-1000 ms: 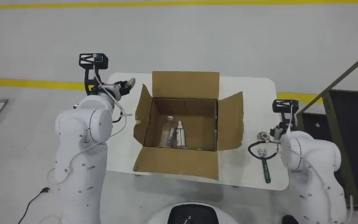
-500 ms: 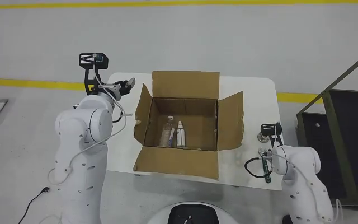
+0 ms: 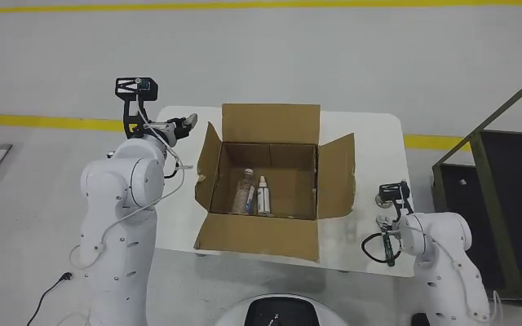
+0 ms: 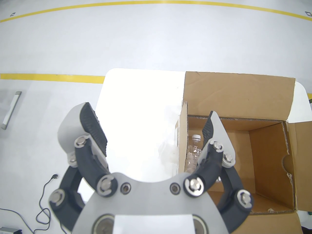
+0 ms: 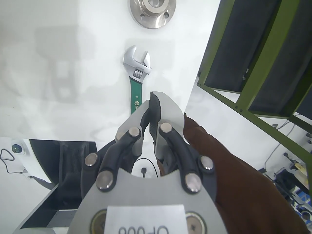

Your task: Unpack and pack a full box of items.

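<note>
From above, the open cardboard box (image 3: 265, 183) sits mid-table (image 3: 359, 130) with a clear bottle (image 3: 244, 191) and a white bottle (image 3: 263, 196) lying side by side on its floor. The left gripper (image 3: 186, 122) hangs at the box's 10 o'clock, and a green-handled wrench (image 3: 388, 248) lies at its 4 o'clock near the table edge. In the left wrist view, the left gripper's fingers (image 4: 93, 127) are spread wide with nothing between them (bare tabletop beneath), just beside the box wall, the clear bottle visible inside. In the right wrist view, the right gripper (image 5: 150, 108) has its fingers pressed together, gripping nothing, above the wrench handle, and a steel flange (image 5: 152, 2) lies beyond the wrench head, apart from it.
</note>
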Robot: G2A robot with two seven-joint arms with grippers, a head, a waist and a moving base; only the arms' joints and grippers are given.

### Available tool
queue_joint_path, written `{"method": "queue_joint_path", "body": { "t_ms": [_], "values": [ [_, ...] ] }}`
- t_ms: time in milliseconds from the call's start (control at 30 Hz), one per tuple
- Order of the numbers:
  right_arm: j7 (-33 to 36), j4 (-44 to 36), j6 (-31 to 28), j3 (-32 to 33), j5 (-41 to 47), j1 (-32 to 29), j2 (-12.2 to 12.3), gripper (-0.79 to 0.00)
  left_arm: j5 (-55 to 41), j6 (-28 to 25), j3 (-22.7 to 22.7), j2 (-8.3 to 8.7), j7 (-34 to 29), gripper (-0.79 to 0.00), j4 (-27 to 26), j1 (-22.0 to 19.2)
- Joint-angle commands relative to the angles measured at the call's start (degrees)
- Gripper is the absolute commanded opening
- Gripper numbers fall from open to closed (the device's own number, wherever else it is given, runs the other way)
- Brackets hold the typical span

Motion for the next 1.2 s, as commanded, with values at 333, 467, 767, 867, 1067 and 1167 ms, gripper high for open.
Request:
{"method": "queue_joint_path", "body": {
  "t_ms": [333,467,767,867,1067,1167],
  "values": [
    [-0.07,6.03,-2.25,1.10,5.96,1.81,0.95,-0.493,0.00,0.00,0.00,0.00,0.00,0.000,0.00,0.00],
    [-0.07,6.57,-1.54,0.46,7.05,1.75,1.22,-0.477,0.00,0.00,0.00,0.00,0.00,0.000,0.00,0.00],
    [-0.07,7.99,-0.13,0.14,10.27,1.50,2.09,-0.477,0.00,0.00,0.00,0.00,0.00,0.000,0.00,0.00],
    [-0.07,7.97,0.19,-0.14,10.49,1.27,2.41,-0.474,0.00,0.00,0.00,0.00,0.00,0.000,0.00,0.00],
    [-0.07,8.94,0.85,-0.63,11.09,1.06,2.98,-0.483,0.00,0.00,0.00,0.00,0.00,0.000,0.00,0.00],
    [-0.07,9.35,1.29,-0.88,11.11,1.12,3.25,-0.505,0.00,0.00,0.00,0.00,0.00,0.000,0.00,0.00]
  ]
}}
